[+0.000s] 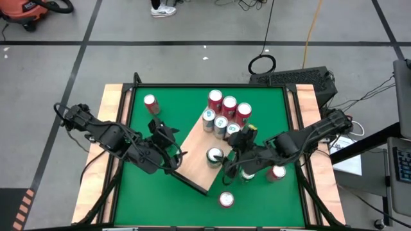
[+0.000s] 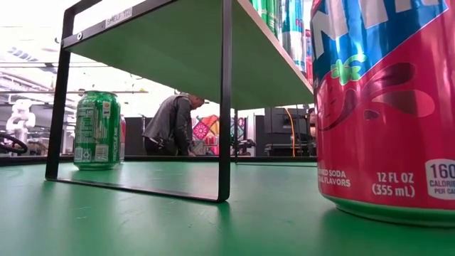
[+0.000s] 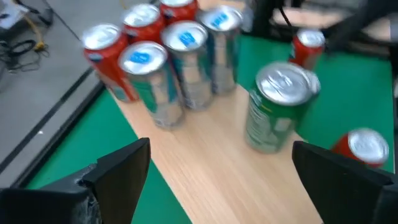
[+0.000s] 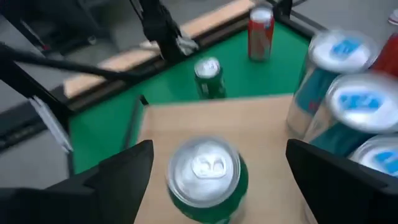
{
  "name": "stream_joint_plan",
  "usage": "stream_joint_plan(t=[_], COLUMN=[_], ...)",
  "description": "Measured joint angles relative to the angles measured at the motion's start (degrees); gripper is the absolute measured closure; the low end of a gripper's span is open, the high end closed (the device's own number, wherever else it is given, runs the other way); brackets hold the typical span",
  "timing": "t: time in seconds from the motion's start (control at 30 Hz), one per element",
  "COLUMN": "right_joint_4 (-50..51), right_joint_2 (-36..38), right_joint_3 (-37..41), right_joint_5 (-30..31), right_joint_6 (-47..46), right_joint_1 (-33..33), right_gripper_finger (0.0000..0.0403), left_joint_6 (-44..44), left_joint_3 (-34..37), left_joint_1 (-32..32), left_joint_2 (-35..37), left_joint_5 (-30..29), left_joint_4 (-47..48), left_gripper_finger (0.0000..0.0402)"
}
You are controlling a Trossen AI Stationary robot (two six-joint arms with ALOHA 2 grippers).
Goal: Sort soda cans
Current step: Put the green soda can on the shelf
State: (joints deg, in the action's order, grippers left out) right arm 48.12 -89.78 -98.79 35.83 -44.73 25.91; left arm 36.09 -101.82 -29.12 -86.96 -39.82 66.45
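While both grippers stood wide and empty, the right gripper [image 1: 239, 149] hung just beside a green can [image 1: 214, 156] standing alone on the board [image 1: 196, 154], its arm angling in from the right edge. The left gripper [image 1: 168, 142] faced that can from the board's left edge. Six cans [image 1: 223, 112] crowded the board's far corner; bare wood lay between.

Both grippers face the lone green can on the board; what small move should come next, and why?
Probably the right gripper should ease forward around the green can and close: its fingers are open and already near it, while the open left gripper sits farther back on the wooden board.
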Motion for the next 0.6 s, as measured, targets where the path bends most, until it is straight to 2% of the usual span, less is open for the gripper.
stream_joint_plan(t=[0.17,0.3,0.43,0.6], right_joint_4=[9.5,17.2,22.9,25.3], right_joint_2=[0.3,0.2,0.2,0.1], right_joint_3=[-9.7,-14.4,-16.1,-16.1], right_joint_5=[0.0,-0.1,0.0,0.0], right_joint_6=[-0.6,-5.2,-11.2,-17.4], right_joint_1=[1.7,4.2,7.3,9.7], right_gripper_finger=[0.0044,0.0048,0.0049,0.0049], left_joint_6=[-5.9,-9.3,-9.4,-6.5], left_joint_3=[0.0,0.0,0.0,0.0], left_joint_1=[0.3,0.3,0.3,0.3], left_joint_2=[-3.0,-6.2,-8.6,-11.4], left_joint_5=[6.6,11.2,12.1,12.0], left_joint_4=[-4.0,-8.6,-11.5,-13.0], left_gripper_finger=[0.0057,0.0097,0.0137,0.0190])
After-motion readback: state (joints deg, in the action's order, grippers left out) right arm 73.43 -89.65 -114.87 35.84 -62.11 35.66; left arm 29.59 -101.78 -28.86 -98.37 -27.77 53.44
